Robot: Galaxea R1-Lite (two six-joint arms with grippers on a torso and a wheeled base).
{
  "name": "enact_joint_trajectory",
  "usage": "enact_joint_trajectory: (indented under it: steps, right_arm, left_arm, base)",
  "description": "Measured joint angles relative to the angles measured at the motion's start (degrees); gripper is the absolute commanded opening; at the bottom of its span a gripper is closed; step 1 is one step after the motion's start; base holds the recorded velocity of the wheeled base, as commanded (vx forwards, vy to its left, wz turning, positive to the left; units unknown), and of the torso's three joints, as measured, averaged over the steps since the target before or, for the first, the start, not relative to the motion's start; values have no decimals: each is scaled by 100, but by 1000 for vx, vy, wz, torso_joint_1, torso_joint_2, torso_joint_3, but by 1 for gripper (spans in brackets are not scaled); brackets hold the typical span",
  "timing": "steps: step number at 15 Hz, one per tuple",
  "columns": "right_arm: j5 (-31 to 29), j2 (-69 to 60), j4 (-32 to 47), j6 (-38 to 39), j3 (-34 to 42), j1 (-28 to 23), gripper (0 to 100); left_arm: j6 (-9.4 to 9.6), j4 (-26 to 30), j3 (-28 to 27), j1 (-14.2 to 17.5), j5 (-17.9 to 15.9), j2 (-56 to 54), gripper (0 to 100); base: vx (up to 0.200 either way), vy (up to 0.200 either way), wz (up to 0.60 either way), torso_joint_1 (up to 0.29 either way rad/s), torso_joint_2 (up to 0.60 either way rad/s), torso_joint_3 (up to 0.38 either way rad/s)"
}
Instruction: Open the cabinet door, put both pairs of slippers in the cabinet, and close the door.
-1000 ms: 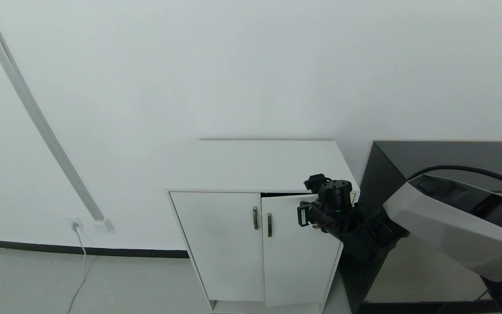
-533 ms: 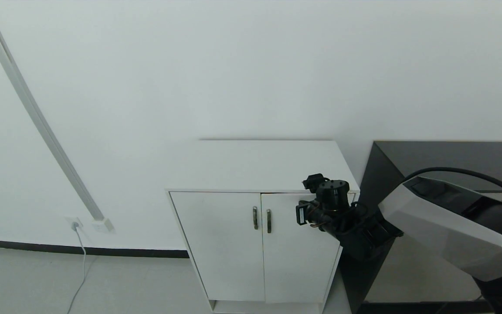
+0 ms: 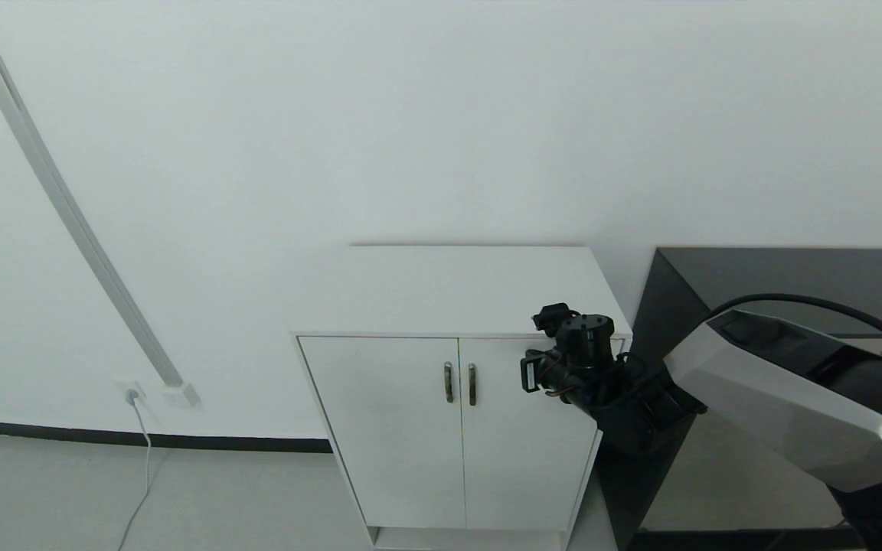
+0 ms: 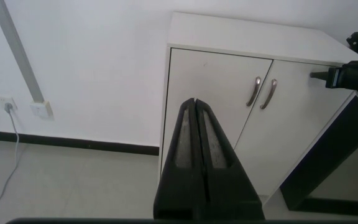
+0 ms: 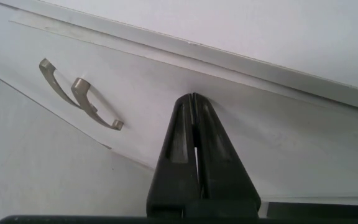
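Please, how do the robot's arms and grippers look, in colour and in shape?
The right arm has an angular silver-grey shell, a black wrist with a round cap, and a black cable arching over it. The left gripper and the right gripper are black, tapering, with grey pads inside.

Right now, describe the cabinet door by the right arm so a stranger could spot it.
Find the low white cabinet against the wall, beside a black unit. Of its two shut doors, it is the right door, next to the black unit, with the shut right end effector near its top edge.
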Motion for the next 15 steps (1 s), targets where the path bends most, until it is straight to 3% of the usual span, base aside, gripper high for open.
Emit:
enact_joint_trajectory:
  steps: [10,15]
  right_arm:
    - [-101,49,-13,-20,-16,44,0]
    - [-195,-371,-393,-29,835,105,0]
  left_arm:
    - [2,0,0,0,0,0,0]
    - [11,2,0,0,-11,0,0]
  base:
    - [0,0,0,0,0,0]
    - [0,0,0,0,0,0]
